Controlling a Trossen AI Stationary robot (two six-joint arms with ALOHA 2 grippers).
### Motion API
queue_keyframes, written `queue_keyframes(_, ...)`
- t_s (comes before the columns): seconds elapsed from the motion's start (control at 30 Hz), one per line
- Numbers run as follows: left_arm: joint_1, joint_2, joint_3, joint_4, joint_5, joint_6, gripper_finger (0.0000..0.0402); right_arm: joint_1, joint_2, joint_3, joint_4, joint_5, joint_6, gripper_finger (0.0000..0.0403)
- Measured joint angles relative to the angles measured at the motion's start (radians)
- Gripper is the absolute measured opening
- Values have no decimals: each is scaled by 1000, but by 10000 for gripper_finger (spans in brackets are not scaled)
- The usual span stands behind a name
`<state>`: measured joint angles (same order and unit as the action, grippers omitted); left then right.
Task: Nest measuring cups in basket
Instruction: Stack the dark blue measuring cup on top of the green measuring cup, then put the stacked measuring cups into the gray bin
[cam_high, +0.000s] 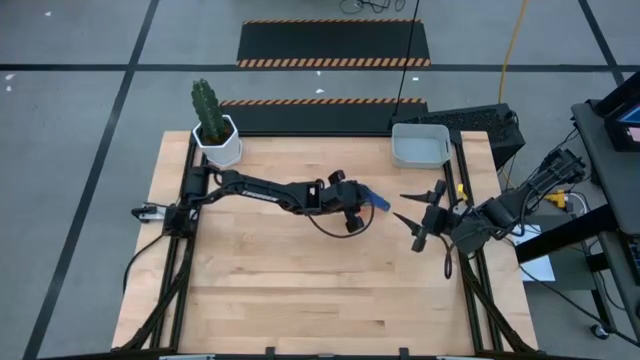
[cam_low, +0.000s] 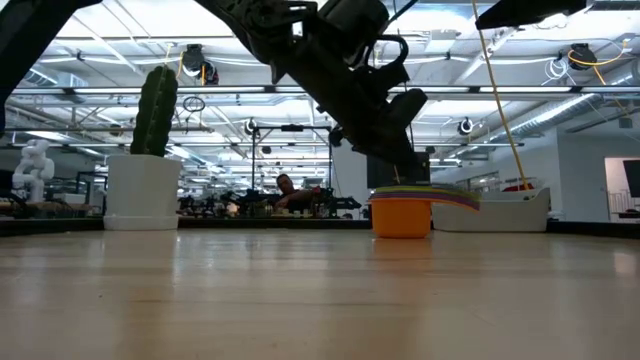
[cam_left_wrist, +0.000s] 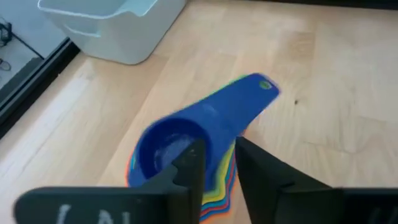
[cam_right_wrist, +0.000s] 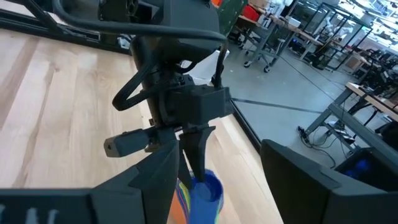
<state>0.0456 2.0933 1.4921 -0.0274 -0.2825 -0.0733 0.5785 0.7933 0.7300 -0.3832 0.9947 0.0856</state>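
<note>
Both arms (cam_high: 270, 190) are dark, jointed and boxy, with black cables looping by the wrists; finger markings look blurred.

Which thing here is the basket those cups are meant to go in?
On the wooden table, look to the far right corner, opposite the white hexagonal cactus pot. The small light grey rectangular plastic basket sits there. Unlike the colourful nested stack of measuring cups mid-table, it is pale, boxy and handleless.

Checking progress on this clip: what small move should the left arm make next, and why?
Probably lift clear. The left gripper has its fingers parted around the dark blue cup, now seated atop the nested stack on the table, outside the basket.
</note>
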Motion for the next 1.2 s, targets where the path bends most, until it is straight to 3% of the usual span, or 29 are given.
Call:
queue_keyframes(0.2, 5, 0, 0, -6, 17, 7, 130, 0, 0, 0, 3, -1, 33, 222)
queue_keyframes(0.43, -4, -40, 0, -5, 56, 22, 136, -15, 34, 0, -57, -57, 179, 222)
queue_keyframes(0.67, -15, -228, -2, -292, 62, 74, 136, -140, 198, -1, -90, -204, 317, 224)
queue_keyframes(0.77, -20, -342, -57, -339, 34, 73, 136, -203, 267, -1, -94, -261, 338, 238)
queue_keyframes(0.97, -57, -521, -291, -223, 39, 26, 136, -330, 323, -2, -88, -400, 327, 281)
queue_keyframes(1.1, -90, -591, -450, -116, 36, -16, 136, -410, 324, -1, -90, -527, 288, 304)
queue_keyframes(1.2, -109, -600, -502, -95, 41, 1, 136, -489, 323, -1, -91, -655, 246, 312)
